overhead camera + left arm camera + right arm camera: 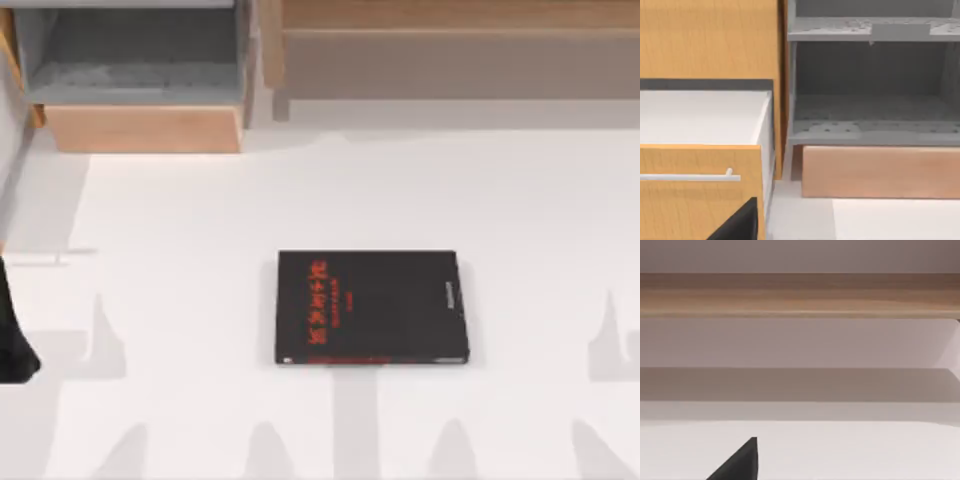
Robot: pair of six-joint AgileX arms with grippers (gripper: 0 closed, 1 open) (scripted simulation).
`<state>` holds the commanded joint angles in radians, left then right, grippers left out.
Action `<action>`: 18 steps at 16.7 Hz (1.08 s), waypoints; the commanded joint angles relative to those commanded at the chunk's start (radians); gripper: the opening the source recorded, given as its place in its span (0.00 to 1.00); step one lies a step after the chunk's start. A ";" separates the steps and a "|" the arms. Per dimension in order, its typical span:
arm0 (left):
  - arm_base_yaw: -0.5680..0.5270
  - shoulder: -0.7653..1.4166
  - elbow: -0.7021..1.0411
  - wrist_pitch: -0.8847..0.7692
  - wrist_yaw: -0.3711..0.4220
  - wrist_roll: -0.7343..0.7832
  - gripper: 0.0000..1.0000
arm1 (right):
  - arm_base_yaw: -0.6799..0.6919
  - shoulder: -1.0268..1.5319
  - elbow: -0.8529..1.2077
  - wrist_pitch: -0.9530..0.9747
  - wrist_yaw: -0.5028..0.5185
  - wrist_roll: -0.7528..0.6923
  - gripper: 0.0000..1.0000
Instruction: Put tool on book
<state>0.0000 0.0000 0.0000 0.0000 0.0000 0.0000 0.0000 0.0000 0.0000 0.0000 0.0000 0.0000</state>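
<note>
top view: book [370, 307] alone mid-table [180, 260].

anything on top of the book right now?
Nothing: the book lies flat on the white table, black cover bare, red lettering fully exposed. Whatever is beneath it is covered.

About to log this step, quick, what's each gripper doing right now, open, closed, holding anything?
Left gripper: a dark tip near the drawer; open or closed cannot be told.
Right gripper: a dark tip over the table; cannot be told.
</note>
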 joint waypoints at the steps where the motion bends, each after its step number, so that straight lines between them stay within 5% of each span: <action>1: 0.000 0.000 0.000 0.000 0.000 0.000 1.00 | 0.000 0.000 0.000 0.000 0.000 0.000 1.00; 9: 0.034 0.265 0.266 -0.160 -0.002 0.001 1.00 | 0.000 0.000 0.000 0.000 0.000 0.000 1.00; 18: 0.136 1.098 1.099 -0.623 -0.003 0.000 1.00 | 0.000 0.000 0.000 0.000 0.000 0.000 1.00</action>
<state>0.1364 1.0977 1.0992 -0.6228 -0.0034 -0.0001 0.0000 0.0000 0.0000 0.0000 0.0000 0.0000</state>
